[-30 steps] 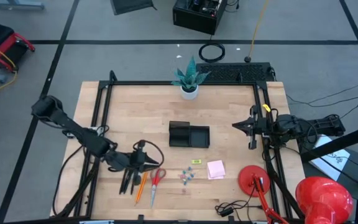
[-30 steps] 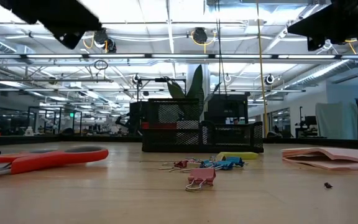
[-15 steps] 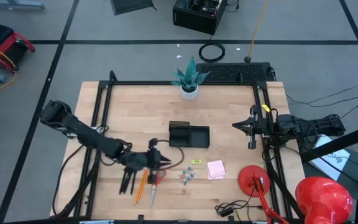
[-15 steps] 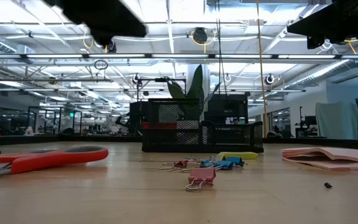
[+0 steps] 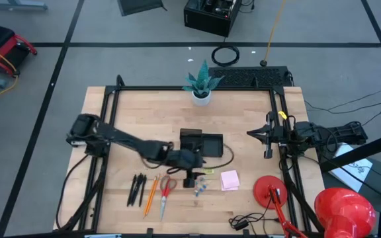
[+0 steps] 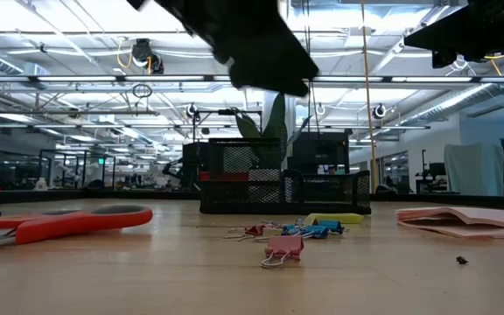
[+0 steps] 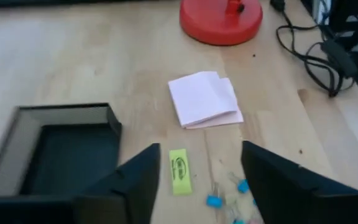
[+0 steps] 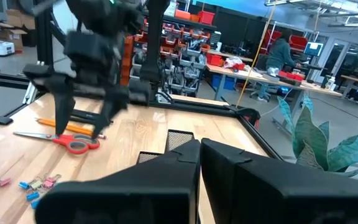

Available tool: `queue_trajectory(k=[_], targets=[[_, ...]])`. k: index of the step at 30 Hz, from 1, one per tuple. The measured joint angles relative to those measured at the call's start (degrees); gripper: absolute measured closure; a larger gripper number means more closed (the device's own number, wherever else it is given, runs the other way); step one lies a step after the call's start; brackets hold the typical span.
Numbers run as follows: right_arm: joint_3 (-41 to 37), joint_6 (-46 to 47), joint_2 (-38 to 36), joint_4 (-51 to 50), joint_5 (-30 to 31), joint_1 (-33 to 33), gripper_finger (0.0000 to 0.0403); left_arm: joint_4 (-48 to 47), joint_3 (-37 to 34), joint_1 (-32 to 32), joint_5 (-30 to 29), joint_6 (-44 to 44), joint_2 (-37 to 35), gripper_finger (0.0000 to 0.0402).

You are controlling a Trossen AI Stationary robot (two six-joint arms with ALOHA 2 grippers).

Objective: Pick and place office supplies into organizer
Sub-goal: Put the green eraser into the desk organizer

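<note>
**Left gripper hovered over the small supplies, nothing picked yet**

While the organizer (image 5: 201,143) sat just behind the left gripper (image 5: 190,177), both its compartments looked empty, so the task appeared to be near its start, at the approach to a first pick. The left arm reached long and low across the table from its base, wrist turned down, with its fingers (image 7: 135,180) spread wide and holding nothing. Off to the gripper's outer side lay the scissors (image 5: 166,193), the pencil (image 5: 150,196) and the pens (image 5: 136,190), all flat on the wood. Beyond the fingers lay the sticky pad (image 7: 205,99), well apart from them. Between the spread fingers, on the table below, sat the yellow piece (image 7: 179,171), and just beside it the clips (image 7: 225,198). The next move, by my reading, called for a straight descent, then a close on the chosen small piece. The right gripper (image 5: 256,134) waited at the table's right side, fingers pressed together.
</note>
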Motion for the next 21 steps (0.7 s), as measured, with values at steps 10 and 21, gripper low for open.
queue_trajectory(k=[10,21], targets=[[0.0,-1.0,0.0,-0.1,0.1,0.0,0.0394,-2.9,5.0,4.4,7.9,-5.8,8.9,0.0118],[0.0,-0.5,0.4,-0.2,0.2,0.0,0.0394,-2.9,7.7,4.7,7.7,-6.0,15.8,0.0127]])
